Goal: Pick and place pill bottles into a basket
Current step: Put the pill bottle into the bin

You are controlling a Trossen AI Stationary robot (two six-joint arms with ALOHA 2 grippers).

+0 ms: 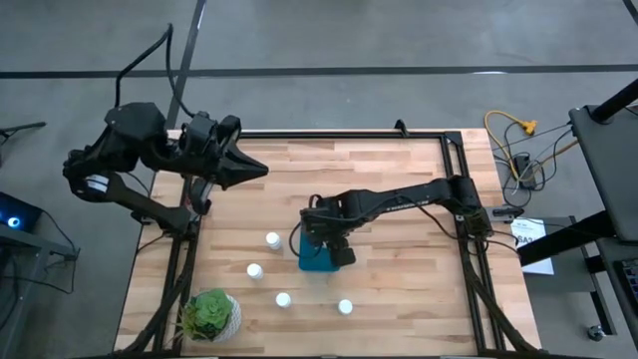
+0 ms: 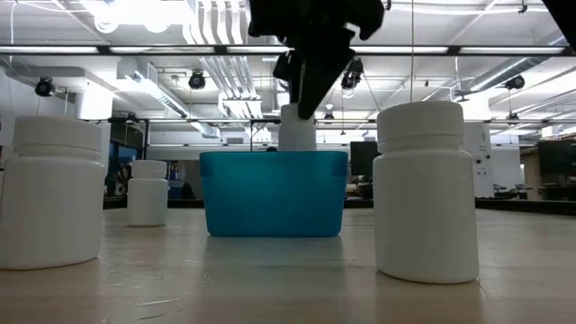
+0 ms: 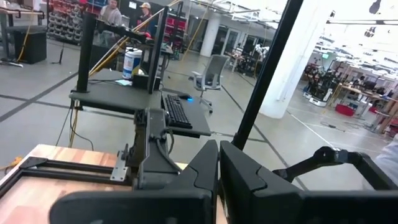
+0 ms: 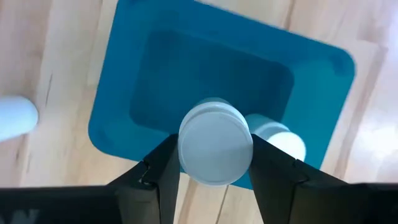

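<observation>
My right gripper (image 4: pixel 215 163) hangs over the teal basket (image 4: pixel 155 68), shut on a white pill bottle (image 4: pixel 215 146). In the low view this bottle (image 2: pixel 297 133) shows just above the basket's rim (image 2: pixel 274 155). A second bottle (image 4: pixel 281 138) sits inside the basket, half hidden. Several more bottles stand upright on the wooden table: (image 1: pixel 272 239), (image 1: pixel 254 270), (image 1: pixel 283 299), (image 1: pixel 345 307). My left gripper (image 1: pixel 261 170) is shut on nothing, raised at the table's far left. My right gripper pinches the bottle between its two fingers (image 4: pixel 163 171), one on each side of its upper part (image 4: pixel 185 152) at the cap. The fingers come from above, pointing down. The bottle hangs upright over the basket's opening; the rim hides its bottom in the low view.
A round white pot with a green plant (image 1: pixel 211 314) stands at the table's near left corner. The black frame rails (image 1: pixel 339 135) run along the table's far edge and sides. Bare wood lies right of the basket.
</observation>
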